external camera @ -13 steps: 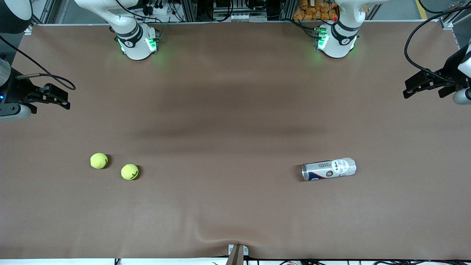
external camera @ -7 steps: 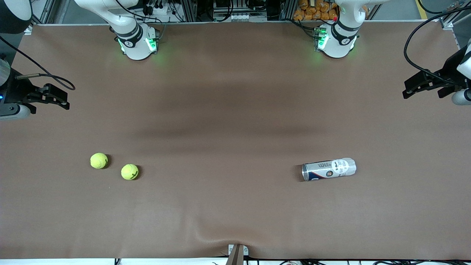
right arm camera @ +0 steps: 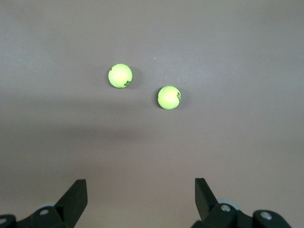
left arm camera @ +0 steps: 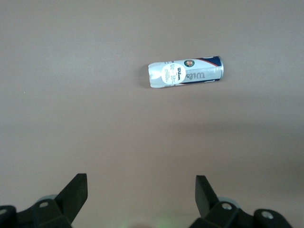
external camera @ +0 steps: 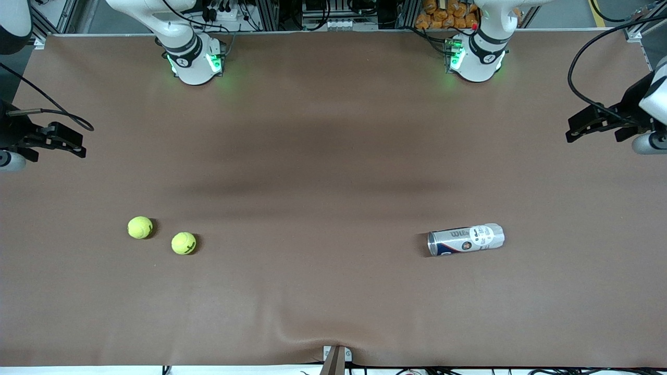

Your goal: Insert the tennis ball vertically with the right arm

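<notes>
- A robotics lab is shown: a wide table covered in a brown mat (external camera: 333, 156), with two white robot arm bases lit green (external camera: 195, 62) bolted at 11 and 1 o'clock.
- Aluminium framing with cabling and power strips (external camera: 323, 15) is seen at 12 o'clock.
- Black cables (external camera: 589, 62) are looped toward 2 o'clock.

Two tennis balls (external camera: 140, 227) (external camera: 184, 243); one ball can (external camera: 465, 239); two claws (external camera: 66, 139) (external camera: 588, 123).

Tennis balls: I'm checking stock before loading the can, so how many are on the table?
2. One tennis ball lies toward the right arm's end; the second tennis ball sits beside it, nearer the front camera. None looks hidden.
</notes>
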Tool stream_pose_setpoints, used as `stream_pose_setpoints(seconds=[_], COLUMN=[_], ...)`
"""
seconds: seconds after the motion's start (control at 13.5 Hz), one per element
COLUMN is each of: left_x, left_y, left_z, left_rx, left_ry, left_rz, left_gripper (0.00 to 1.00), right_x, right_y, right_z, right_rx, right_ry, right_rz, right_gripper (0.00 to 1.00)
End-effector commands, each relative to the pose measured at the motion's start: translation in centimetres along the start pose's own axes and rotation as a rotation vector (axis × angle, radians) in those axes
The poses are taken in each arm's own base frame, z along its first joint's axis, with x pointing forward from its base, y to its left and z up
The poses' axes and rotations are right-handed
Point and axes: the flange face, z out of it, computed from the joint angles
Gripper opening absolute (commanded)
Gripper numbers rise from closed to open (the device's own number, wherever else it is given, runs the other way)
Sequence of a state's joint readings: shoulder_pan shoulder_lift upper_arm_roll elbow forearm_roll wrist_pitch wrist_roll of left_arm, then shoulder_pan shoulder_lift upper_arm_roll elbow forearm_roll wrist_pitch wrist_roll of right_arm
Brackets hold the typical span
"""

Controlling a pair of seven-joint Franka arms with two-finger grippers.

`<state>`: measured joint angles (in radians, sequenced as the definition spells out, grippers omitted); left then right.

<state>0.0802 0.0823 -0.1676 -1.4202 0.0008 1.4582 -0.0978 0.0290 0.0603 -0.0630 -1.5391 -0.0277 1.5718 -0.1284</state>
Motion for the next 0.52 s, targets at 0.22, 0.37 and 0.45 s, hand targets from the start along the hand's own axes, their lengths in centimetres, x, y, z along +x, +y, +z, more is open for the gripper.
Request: stream_pose_setpoints(seconds=[0.22,0.37,0.45], left_x=[1.9,2.4,2.9], left_y=[-0.6,-0.7,-0.9], left_z=[2.9,3.5,4.2], left_rx=[-0.001,0.014,0.025], left_ry=[-0.042,-0.043,-0.045], left_rz=[0.020,0.021,0.024], left_gripper=[1.00,1.00,1.00], right_x=[-0.3,-0.3,-0.2], right_y=[2.0,2.0,1.9], right_z=[0.1,0.1,0.1], right_rx=[0.006,0.006,0.006], right_ry=[0.003,0.003,0.003], right_rz=[0.030,0.030,0.030], right_gripper=[1.00,1.00,1.00])
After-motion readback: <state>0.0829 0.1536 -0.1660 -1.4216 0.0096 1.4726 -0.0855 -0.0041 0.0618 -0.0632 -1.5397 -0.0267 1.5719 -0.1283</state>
